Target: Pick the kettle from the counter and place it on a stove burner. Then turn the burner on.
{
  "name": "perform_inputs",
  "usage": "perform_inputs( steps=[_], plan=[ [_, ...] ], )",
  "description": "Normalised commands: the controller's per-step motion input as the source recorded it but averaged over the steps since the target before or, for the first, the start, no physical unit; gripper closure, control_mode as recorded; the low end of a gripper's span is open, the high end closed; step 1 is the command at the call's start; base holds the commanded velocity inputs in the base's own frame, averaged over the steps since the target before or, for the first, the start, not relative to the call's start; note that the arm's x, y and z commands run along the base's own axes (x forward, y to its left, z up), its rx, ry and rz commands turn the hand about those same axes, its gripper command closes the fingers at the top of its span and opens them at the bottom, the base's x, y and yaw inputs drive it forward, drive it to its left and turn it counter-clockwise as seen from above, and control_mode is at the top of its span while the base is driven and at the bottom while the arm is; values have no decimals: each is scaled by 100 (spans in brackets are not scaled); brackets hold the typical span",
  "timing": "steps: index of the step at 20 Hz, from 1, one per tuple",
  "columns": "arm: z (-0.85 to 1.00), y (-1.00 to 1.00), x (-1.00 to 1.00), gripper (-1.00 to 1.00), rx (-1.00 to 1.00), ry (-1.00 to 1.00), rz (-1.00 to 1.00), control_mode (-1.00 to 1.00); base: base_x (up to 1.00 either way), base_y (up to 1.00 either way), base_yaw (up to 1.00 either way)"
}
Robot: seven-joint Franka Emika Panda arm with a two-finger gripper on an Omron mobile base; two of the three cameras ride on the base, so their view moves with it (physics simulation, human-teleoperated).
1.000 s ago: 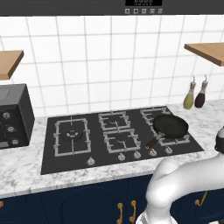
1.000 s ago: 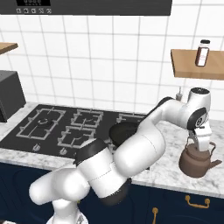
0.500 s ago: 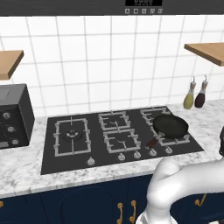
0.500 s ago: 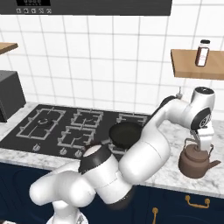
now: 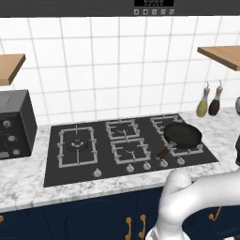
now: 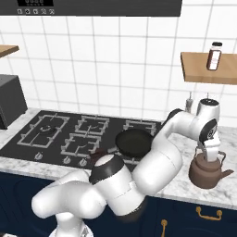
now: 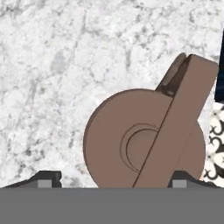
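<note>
Hovering directly over the squat brown-copper kettle [image 6: 207, 170], the 2-finger gripper [image 6: 206, 153] has its fingers spread either side of the arched handle. Kettle stands upright on the speckled marble counter [image 6: 185, 185], right of the black frying pan [image 6: 132, 141], spout pointing right.

The kettle [image 6: 207, 171] sits on the bench [image 6: 185, 183] right of the hob [image 6: 55, 134] (frying pan [image 6: 133, 141] on its right side), the pincer [image 6: 208, 155] directly above it.
</note>
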Motion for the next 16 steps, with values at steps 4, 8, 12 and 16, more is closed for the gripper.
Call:
perform_inputs(
  steps=[4, 8, 12, 16],
  plan=[
    [-22, 2, 37, 100, -1, 2, -1, -100, 0, 0, 0],
    [-1, 0, -1, 100, 0, -1, -1, -100, 0, 0, 0],
    [19, 14, -56, 100, 0, -17, 0, -100, 0, 0, 0],
    [30, 72, -77, 100, 0, -30, 0, -100, 0, 0, 0]
  ],
)
